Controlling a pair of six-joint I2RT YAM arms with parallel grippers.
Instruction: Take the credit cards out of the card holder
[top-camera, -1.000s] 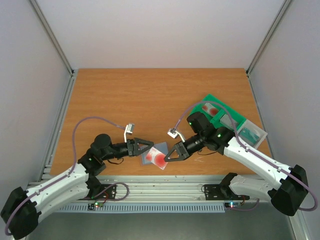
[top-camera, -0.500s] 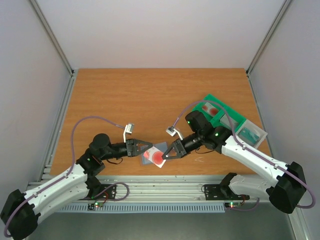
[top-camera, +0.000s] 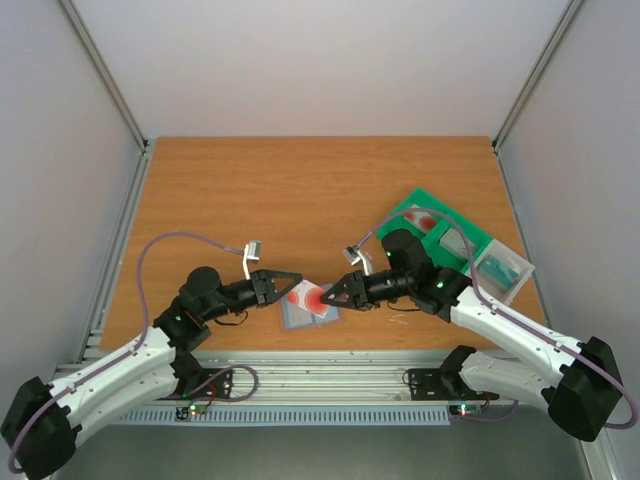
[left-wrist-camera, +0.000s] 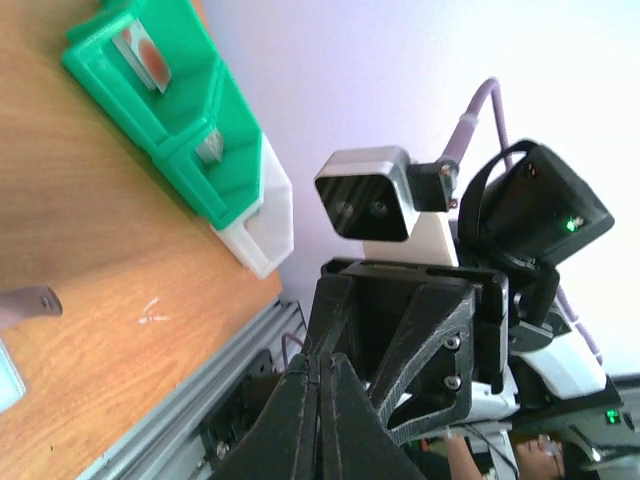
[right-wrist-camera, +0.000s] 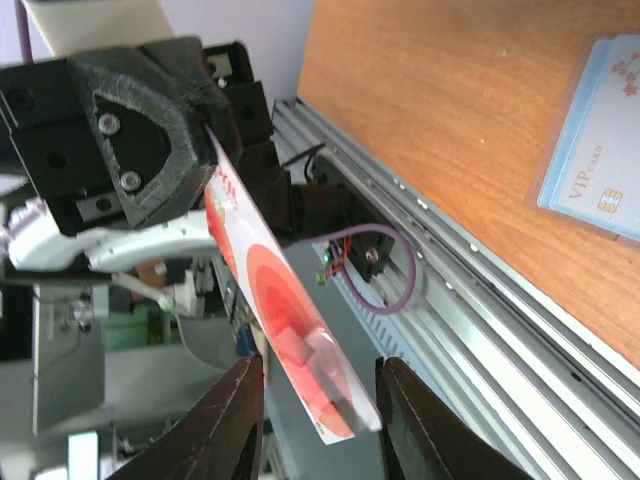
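The white card bears a red round mark; the tray is green.

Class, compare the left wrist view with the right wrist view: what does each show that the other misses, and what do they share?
Left wrist only: the green tray and the right arm's wrist camera. Right wrist only: the white card with its red round mark, pinched by the left gripper, and a pale VIP card. Shared: the left gripper, the wooden table and its metal edge rail.

Lab: white-walled wooden bench, aluminium rails
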